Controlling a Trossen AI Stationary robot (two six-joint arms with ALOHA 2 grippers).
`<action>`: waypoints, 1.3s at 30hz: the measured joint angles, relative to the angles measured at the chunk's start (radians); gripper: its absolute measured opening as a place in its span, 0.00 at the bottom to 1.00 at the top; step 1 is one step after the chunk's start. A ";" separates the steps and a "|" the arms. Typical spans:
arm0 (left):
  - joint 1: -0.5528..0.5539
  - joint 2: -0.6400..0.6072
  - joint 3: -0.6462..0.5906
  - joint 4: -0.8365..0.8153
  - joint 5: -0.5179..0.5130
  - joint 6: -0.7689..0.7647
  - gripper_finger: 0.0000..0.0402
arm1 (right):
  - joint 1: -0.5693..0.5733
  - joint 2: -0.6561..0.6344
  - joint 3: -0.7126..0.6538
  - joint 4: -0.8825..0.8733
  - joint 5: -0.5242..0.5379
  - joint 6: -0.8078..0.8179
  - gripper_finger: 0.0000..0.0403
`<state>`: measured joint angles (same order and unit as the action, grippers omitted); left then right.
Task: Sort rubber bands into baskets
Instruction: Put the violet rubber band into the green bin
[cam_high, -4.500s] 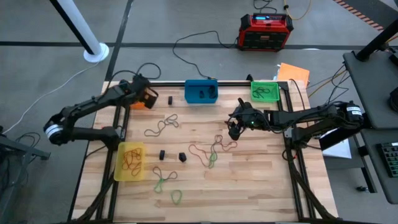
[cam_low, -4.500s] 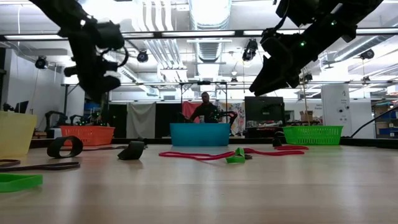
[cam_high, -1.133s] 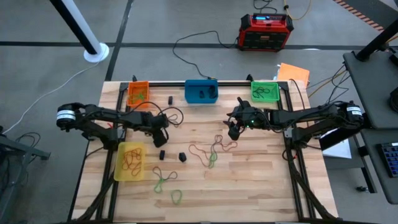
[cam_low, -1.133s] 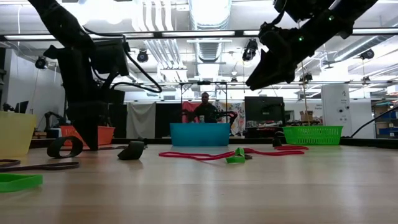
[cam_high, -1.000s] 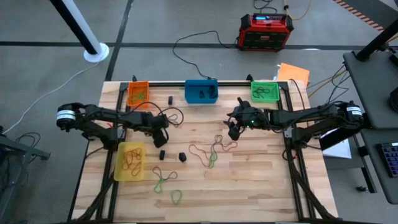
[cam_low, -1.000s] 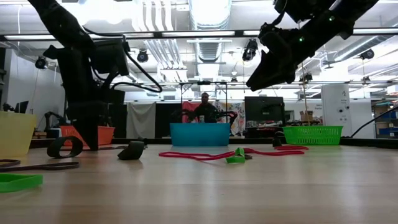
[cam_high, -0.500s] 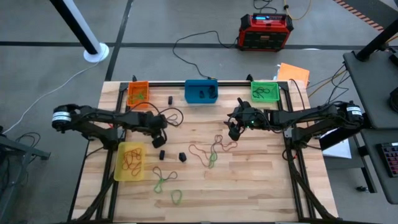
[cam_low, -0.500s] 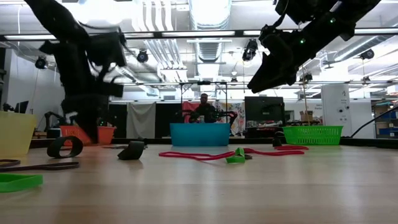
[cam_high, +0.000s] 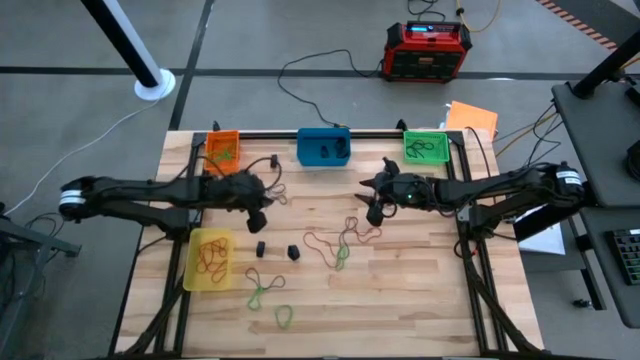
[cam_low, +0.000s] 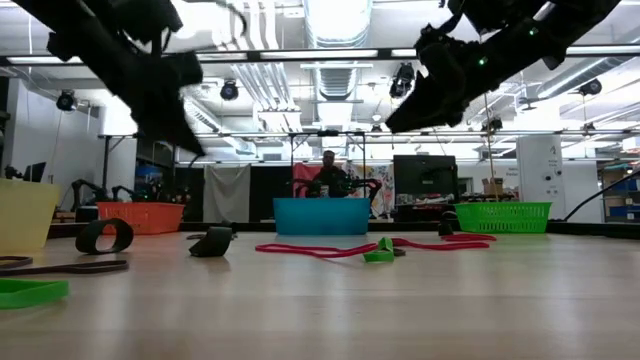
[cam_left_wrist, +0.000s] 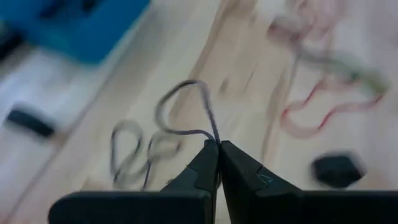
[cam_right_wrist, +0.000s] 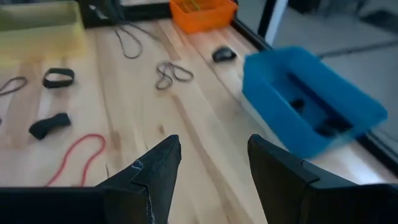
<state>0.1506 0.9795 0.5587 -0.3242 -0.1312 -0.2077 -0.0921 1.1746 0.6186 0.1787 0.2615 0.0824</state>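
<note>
My left gripper (cam_high: 257, 212) hangs over the table's left half, shut on a thin greyish rubber band (cam_left_wrist: 186, 99), and slants down. In the low view it is at the upper left (cam_low: 190, 145). More tan loops (cam_left_wrist: 138, 149) lie on the wood beneath it. My right gripper (cam_high: 372, 197) hovers open over the table's middle with nothing between its fingers (cam_right_wrist: 208, 168). Red and green rubber bands (cam_high: 340, 242) lie near it. Orange (cam_high: 223, 150), blue (cam_high: 324, 146) and green (cam_high: 426, 146) baskets line the far edge. The yellow basket (cam_high: 209, 259) stands front left. My left gripper pinches a strand of the greyish band (cam_left_wrist: 210, 132) at the very ends of its two shut fingers. It comes at the band slanting down from the table's left. A slack loop of the band curls away from the fingertips. Whether its other end rests on the wood I cannot tell.
Black bands (cam_high: 293, 252) and green loops (cam_high: 262, 290) lie on the front half of the wood. A red-and-black power box (cam_high: 428, 50) sits on the floor beyond the far edge. A person (cam_low: 330, 175) sits far behind the table.
My left gripper has shut on the greyish band and has risen from the wood. It has tipped from pointing almost straight down to a slant, drawing part of the band up with it. My right gripper has stayed in place, open.
</note>
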 joint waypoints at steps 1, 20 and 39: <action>0.000 -0.009 0.000 0.028 0.011 0.006 0.00 | 0.004 0.007 0.000 0.023 -0.001 -0.018 0.45; 0.000 0.162 0.001 0.472 0.020 -0.056 0.00 | 0.035 0.355 0.141 0.447 0.001 -0.289 0.48; 0.000 0.224 0.002 0.615 0.020 -0.072 0.00 | 0.033 0.500 0.310 0.392 -0.077 -0.269 0.77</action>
<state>0.1501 1.2037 0.5606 0.2904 -0.1112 -0.2800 -0.0593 1.6747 0.9282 0.5706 0.1846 -0.1863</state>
